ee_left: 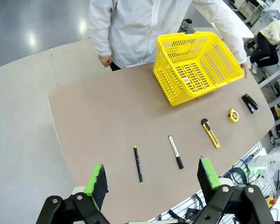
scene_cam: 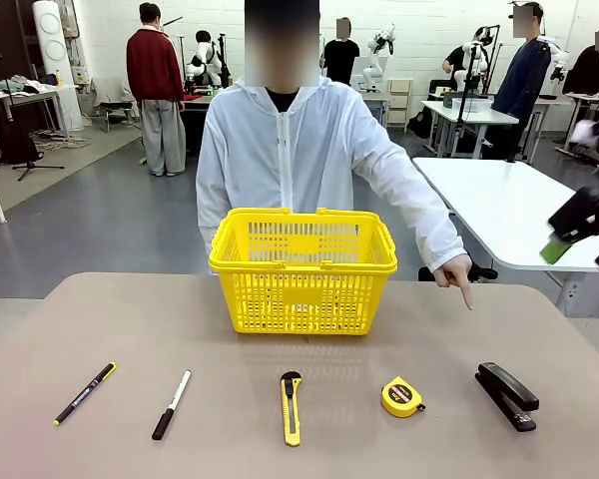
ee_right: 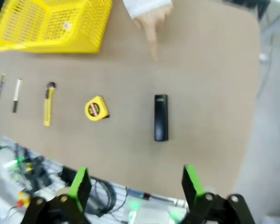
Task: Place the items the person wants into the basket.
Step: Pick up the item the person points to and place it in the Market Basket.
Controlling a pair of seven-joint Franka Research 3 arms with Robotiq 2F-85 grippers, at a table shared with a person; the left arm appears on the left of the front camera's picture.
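Observation:
The yellow basket (scene_cam: 301,269) stands at the table's far middle, in front of the person (scene_cam: 290,150) in a white jacket. Along the near edge lie the black pen (scene_cam: 84,393) and the yellow tape measure (scene_cam: 402,397). The person's hand (scene_cam: 459,276) points a finger down at the table right of the basket, on the stapler's side. My left gripper (ee_left: 152,179) hangs open high over the near edge, above the pen (ee_left: 138,164). My right gripper (ee_right: 136,184) is open too, high at the table's right (scene_cam: 584,244), over the stapler (ee_right: 161,117) and tape measure (ee_right: 95,108).
Between the pen and the tape measure lie a black-and-white marker (scene_cam: 171,404) and a yellow utility knife (scene_cam: 292,407). A black stapler (scene_cam: 506,395) is at the near right. Bare tabletop (scene_cam: 130,319) lies left and right of the basket.

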